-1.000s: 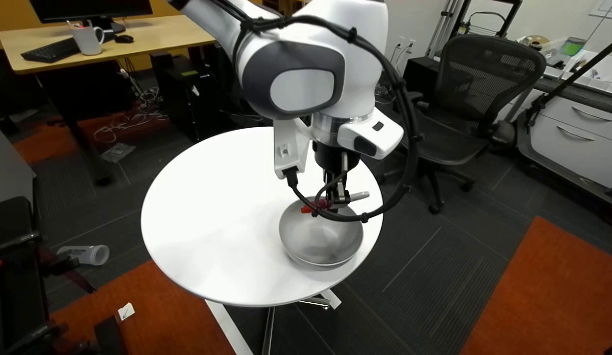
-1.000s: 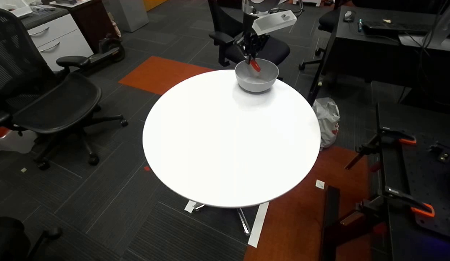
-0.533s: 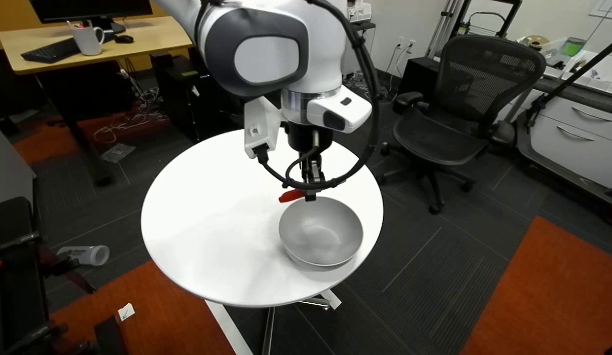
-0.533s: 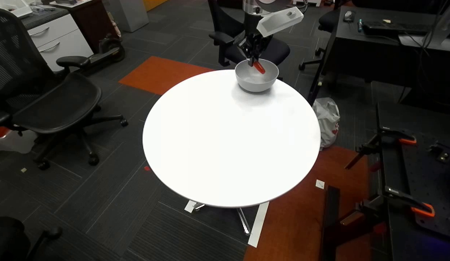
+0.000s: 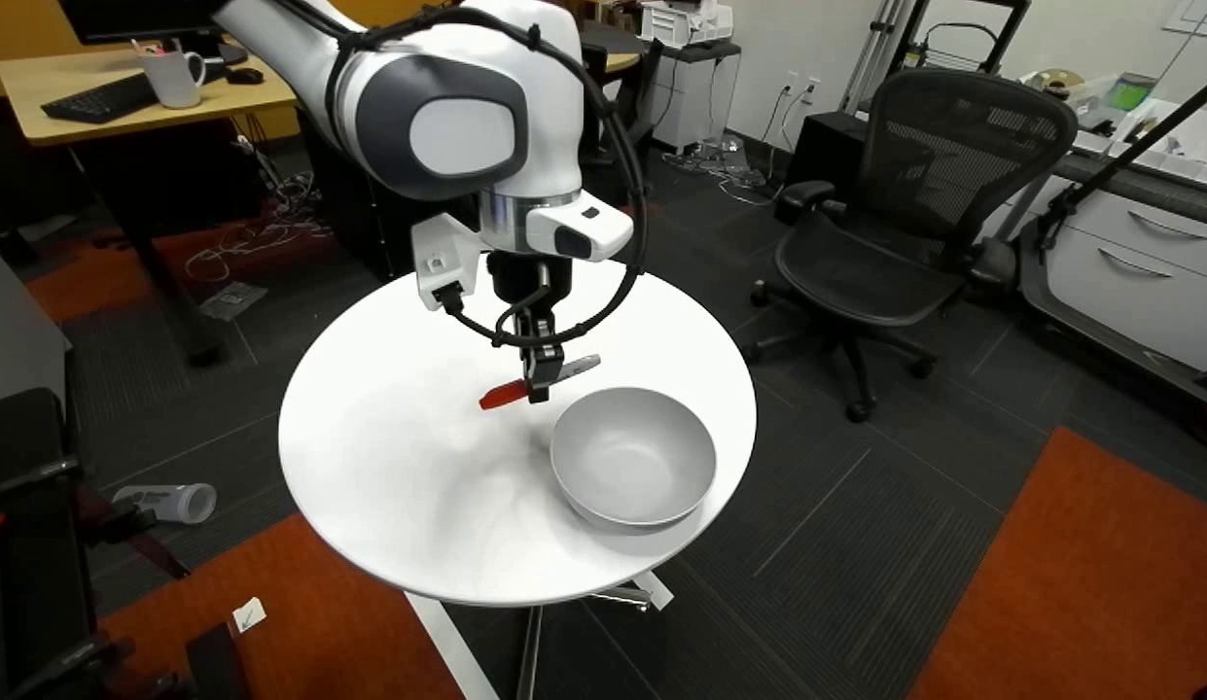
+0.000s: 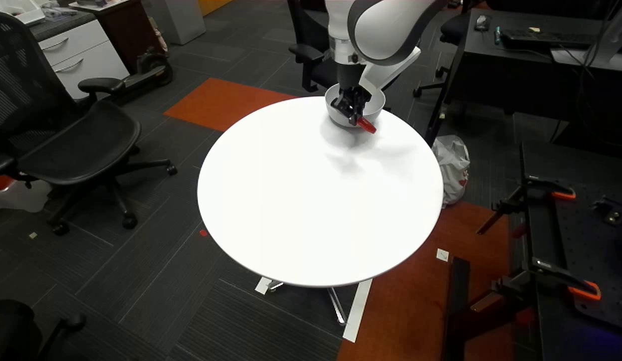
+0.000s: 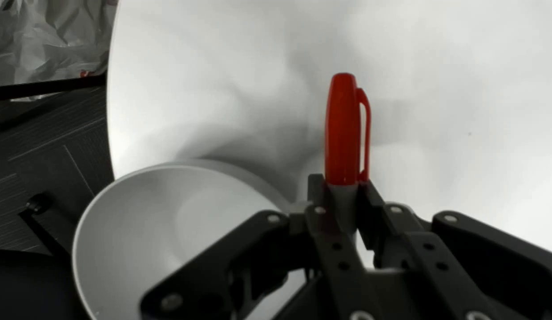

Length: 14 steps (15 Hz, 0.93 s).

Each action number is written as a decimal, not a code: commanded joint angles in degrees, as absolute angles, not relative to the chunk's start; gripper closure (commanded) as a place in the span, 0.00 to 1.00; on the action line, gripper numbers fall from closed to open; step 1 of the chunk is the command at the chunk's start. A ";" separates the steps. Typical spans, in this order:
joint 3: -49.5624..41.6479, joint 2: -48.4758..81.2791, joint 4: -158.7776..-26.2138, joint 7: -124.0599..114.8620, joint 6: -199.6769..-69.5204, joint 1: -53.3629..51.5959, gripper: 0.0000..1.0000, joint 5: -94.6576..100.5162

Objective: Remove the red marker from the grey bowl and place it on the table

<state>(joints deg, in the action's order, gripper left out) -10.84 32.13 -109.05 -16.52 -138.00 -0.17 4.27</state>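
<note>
The red marker (image 5: 503, 394) has a red cap and a grey barrel. It also shows in an exterior view (image 6: 367, 125) and in the wrist view (image 7: 341, 133). My gripper (image 5: 539, 391) is shut on its grey barrel just behind the cap; in the wrist view the fingertips (image 7: 342, 195) press it from both sides. The marker is held roughly level above the white table (image 5: 389, 467), beside the bowl. The grey bowl (image 5: 637, 472) stands upright near the table's edge with nothing visible inside. In the wrist view the bowl (image 7: 138, 231) is lower left, partly hidden by the gripper.
The round table's edge (image 7: 110, 111) runs close by the bowl. A plastic bag (image 6: 452, 168) stands on the floor beside the table. A black office chair (image 5: 914, 214) and a wooden desk (image 5: 301, 73) stand around it. White tabletop (image 6: 311, 210) extends away from the bowl.
The gripper has carried the marker sideways from over the bowl past its rim, over the tabletop. The bowl has not moved.
</note>
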 commanded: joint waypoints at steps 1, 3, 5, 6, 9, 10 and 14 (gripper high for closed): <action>-10.40 30.83 -111.74 -17.36 -136.10 -1.59 0.95 5.84; -10.00 30.72 -112.11 -16.82 -134.22 -1.80 0.95 5.51; -9.61 31.03 -111.81 -16.43 -131.79 -1.62 0.95 5.25; -9.51 30.93 -111.86 -16.37 -130.81 -1.58 0.95 5.32; -9.37 31.29 -111.09 -16.38 -127.87 -1.48 0.56 5.40; -9.38 31.34 -111.01 -16.52 -127.29 -1.48 0.55 5.42; -9.45 31.52 -110.59 -16.95 -125.68 -1.64 0.27 5.70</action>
<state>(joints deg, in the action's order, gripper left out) -9.82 32.18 -111.09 -16.34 -128.39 -1.79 4.47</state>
